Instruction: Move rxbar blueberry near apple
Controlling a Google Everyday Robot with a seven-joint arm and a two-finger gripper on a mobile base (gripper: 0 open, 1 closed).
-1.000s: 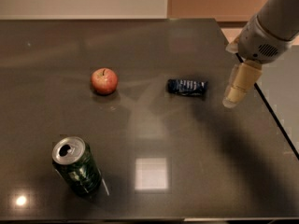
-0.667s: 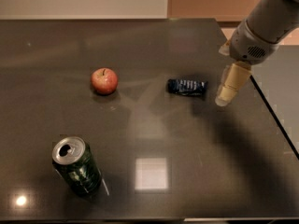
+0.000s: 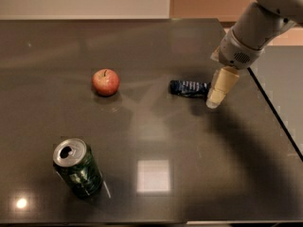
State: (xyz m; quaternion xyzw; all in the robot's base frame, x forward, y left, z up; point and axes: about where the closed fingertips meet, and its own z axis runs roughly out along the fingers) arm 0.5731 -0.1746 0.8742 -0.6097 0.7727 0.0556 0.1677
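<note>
The rxbar blueberry (image 3: 188, 87) is a small dark blue wrapper lying flat on the dark table, right of centre. The apple (image 3: 105, 82) is red with yellowish patches and sits to its left, well apart from it. My gripper (image 3: 214, 100) comes down from the upper right on a grey arm. Its pale fingers point down at the table just off the bar's right end. It holds nothing.
A dark green can (image 3: 77, 167) with a silver top stands at the front left. The dark table (image 3: 156, 141) has its right edge running diagonally close behind the gripper, with a lower grey surface (image 3: 284, 74) beyond it.
My gripper has moved left and slightly down toward the right end of the bar. The bar, the apple and the can have not moved.
</note>
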